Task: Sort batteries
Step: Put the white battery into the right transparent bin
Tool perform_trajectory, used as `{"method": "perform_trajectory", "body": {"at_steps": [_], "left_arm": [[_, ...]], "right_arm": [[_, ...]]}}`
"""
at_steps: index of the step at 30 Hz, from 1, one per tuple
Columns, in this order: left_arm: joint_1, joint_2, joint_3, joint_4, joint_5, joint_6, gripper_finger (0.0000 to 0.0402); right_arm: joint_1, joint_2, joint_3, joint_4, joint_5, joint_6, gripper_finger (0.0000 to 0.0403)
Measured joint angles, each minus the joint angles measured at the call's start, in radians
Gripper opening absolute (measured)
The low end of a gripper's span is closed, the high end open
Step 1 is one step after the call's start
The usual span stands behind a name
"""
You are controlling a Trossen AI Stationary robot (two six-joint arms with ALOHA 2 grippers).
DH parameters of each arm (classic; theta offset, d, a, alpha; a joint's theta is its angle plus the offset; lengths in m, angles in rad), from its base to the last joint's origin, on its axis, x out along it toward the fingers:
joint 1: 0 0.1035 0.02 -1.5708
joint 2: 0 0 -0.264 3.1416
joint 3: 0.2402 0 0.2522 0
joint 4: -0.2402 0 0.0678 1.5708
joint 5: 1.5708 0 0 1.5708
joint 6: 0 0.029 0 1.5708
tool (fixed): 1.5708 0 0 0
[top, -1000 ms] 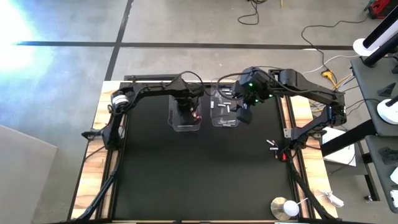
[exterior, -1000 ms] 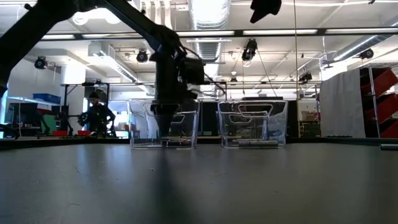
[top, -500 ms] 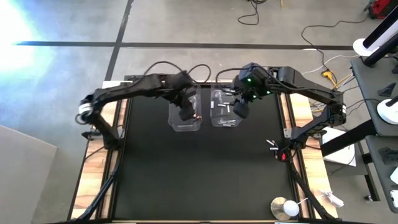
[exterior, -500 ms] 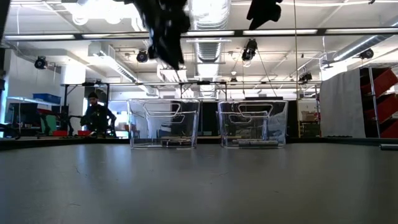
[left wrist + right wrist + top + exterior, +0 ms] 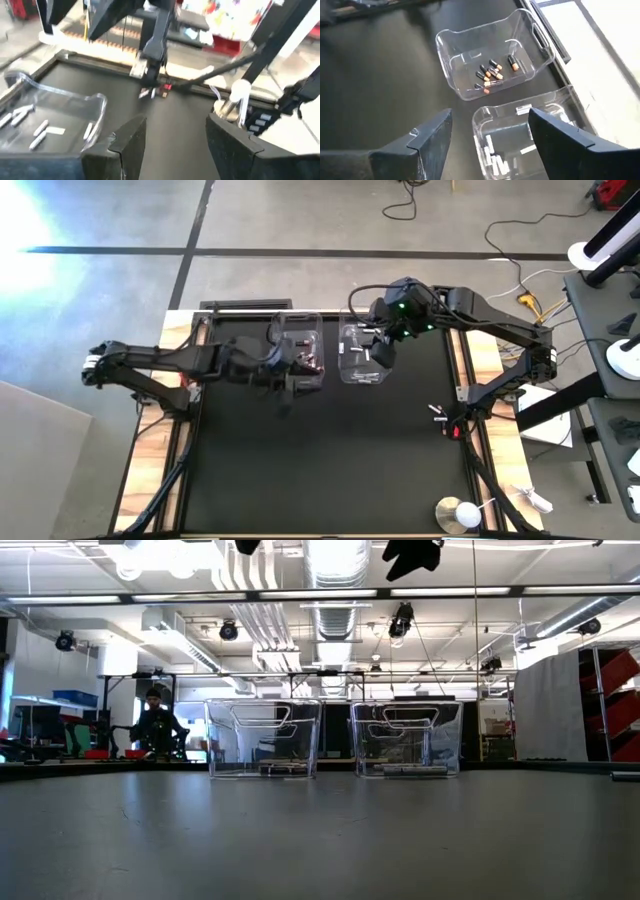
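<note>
Hovering above the bench (image 5: pixel 320 470) at the near edge of the left tub (image 5: pixel 298 360), left tool (image 5: pixel 287 388) has fingers (image 5: pixel 131 142) spread, nothing between them. Right tool (image 5: pixel 381 356) hangs over the right tub (image 5: pixel 361 358), fingers (image 5: pixel 432 137) also apart and empty. Dark batteries with orange ends (image 5: pixel 490 74) lie in the left tub; white batteries (image 5: pixel 492 155) lie in the right tub. A few loose batteries (image 5: pixel 438 414) lie at the bench's right edge. Person (image 5: pixel 158 726) in the room behind.
</note>
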Motion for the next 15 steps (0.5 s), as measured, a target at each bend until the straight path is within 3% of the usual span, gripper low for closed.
{"method": "perform_trajectory", "body": {"at_steps": [8, 15], "left_arm": [[-0.042, -0.044, -0.097, 0.137, -0.143, -0.036, 0.0175], [-0.054, 0.007, -0.091, 0.147, -0.149, -0.155, 0.0173]], "right_arm": [[0.0, -0.001, 0.0, -0.015, 0.017, -0.003, 0.0268], [0.063, -0.003, 0.0, -0.03, 0.019, -0.067, 0.0258]]}}
